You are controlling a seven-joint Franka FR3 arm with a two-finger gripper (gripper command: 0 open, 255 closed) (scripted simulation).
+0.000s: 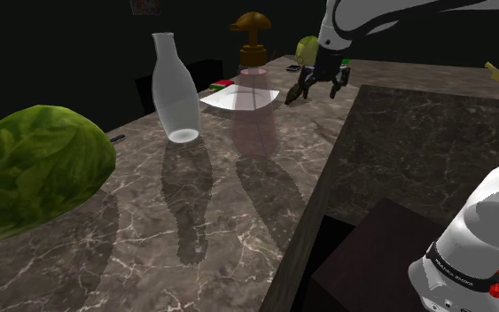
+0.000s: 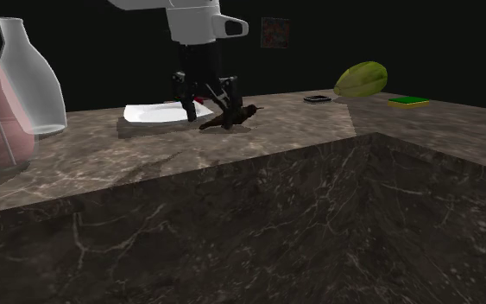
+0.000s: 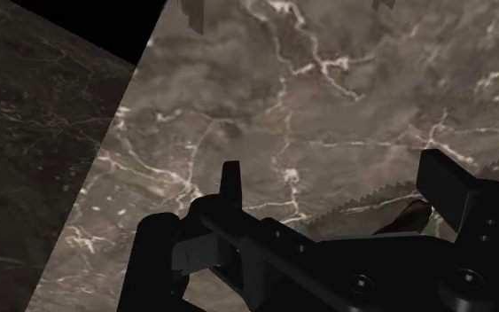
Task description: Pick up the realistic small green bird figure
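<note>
The bird figure (image 2: 232, 117) looks small and dark brown here. It lies on the marble counter (image 2: 318, 138), just beside a white plate (image 2: 154, 113). My black gripper (image 2: 206, 105) hangs low over it with the fingers apart, and the bird is under the finger on the second exterior view's right. From the shoulder view, the gripper (image 1: 320, 89) is at the counter's far end with the bird (image 1: 293, 94) a dark shape at its left. In the wrist view, a smooth brown tip of the bird (image 3: 376, 206) shows between the spread fingers of the gripper (image 3: 338, 182), nearer one finger.
A clear glass bottle (image 1: 175, 89) and a pink pump dispenser (image 1: 254, 84) stand mid-counter. A big lettuce (image 1: 35, 168) sits near the front left. A green fruit (image 2: 362, 79), a green sponge (image 2: 407, 101) and a small black item (image 2: 317, 99) lie at the far end. A lower dark surface (image 1: 416, 133) adjoins.
</note>
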